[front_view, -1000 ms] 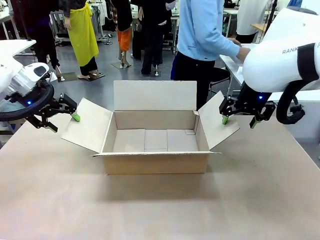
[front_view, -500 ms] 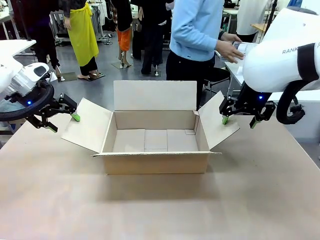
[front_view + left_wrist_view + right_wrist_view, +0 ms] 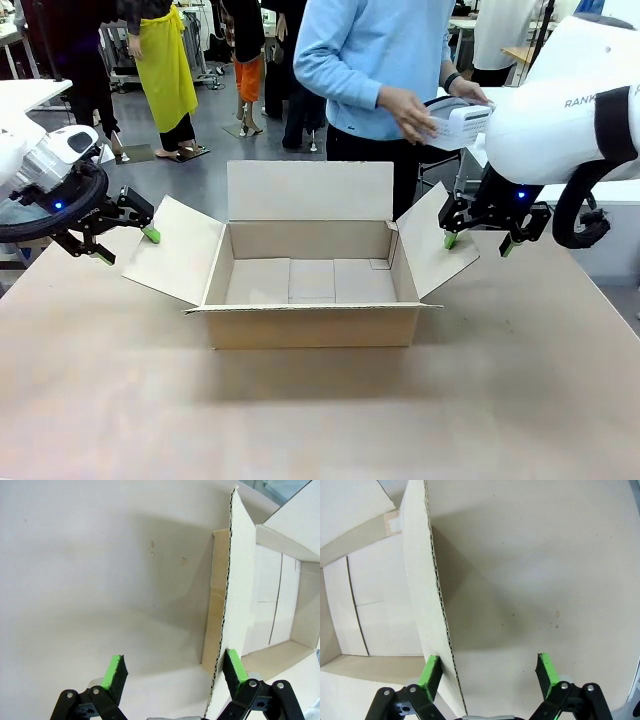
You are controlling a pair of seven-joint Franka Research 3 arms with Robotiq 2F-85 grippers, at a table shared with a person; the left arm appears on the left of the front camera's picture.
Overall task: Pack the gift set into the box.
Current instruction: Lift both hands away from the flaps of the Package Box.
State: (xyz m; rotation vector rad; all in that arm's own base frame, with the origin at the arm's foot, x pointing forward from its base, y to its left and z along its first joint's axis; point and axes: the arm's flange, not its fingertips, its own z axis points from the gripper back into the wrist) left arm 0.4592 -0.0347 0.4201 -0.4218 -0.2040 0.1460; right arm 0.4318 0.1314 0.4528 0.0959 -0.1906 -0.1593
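The box [image 3: 310, 326] stands open mid-table, its four flaps spread and its inside bare. My left gripper [image 3: 128, 246] is open at the left flap [image 3: 241, 580], whose edge runs between the fingers, close to one pad [image 3: 235, 665]. My right gripper [image 3: 478, 244] is open astride the right flap [image 3: 417, 580], with a pad [image 3: 430, 670] beside its edge. Behind the box a person in a light blue top holds the whitish gift set [image 3: 456, 124] in both hands, partly hidden by my right arm.
The brown table [image 3: 300, 420] has free room in front of the box and on both sides. A white table [image 3: 610, 190] stands behind my right arm. Other people stand far back in the room.
The person has turned from the table at the right toward the box, bringing the gift set leftward in both hands. Neither arm nor the box has moved.
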